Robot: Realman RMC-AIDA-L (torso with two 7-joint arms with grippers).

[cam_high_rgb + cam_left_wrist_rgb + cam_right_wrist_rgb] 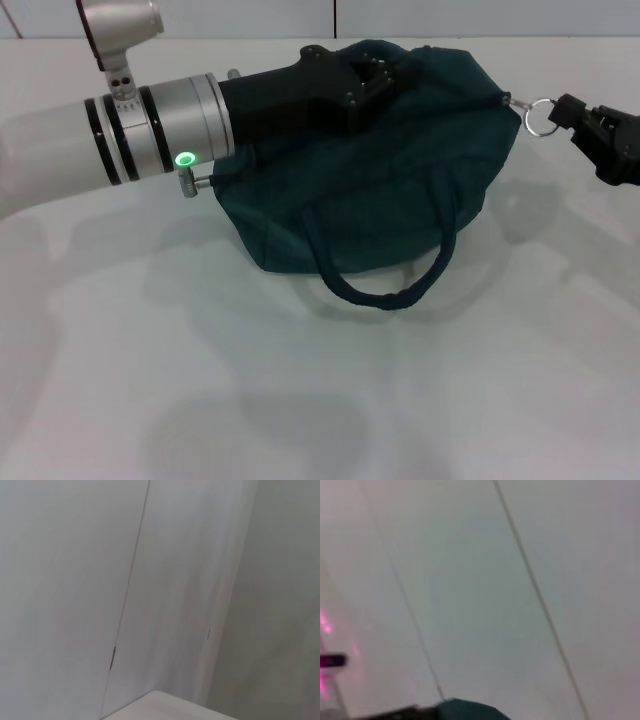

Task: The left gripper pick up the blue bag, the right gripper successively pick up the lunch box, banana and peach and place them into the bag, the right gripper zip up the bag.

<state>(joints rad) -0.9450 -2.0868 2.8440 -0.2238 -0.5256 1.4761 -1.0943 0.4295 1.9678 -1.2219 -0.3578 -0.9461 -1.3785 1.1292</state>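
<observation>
Blue bag (400, 180) sits on the white table (300, 400) at about 12 o'clock in our head view, bulging and seemingly filled, its loop handle (385, 285) drooping toward 6 o'clock. Our left gripper (375, 80) comes in from 9 o'clock and rests on the bag's top at its far left end; we cannot tell how its jaws stand, since the black housing hides them. At 3 o'clock our right gripper (570, 112) is pinching the metal zipper ring (540, 117) at the bag's right end, its jaws pressed together on the pull. No lunch box, banana or peach shows outside, so we judge the zipping to be nearly finished.

In our left wrist view, only pale wall panels and a corner of the table (170, 707) appear.

In our right wrist view, a sliver of the bag (470, 711) shows against blank wall.

To finish well, we should pull along the zipper line, keeping the left end anchored so the fabric stays taut.
</observation>
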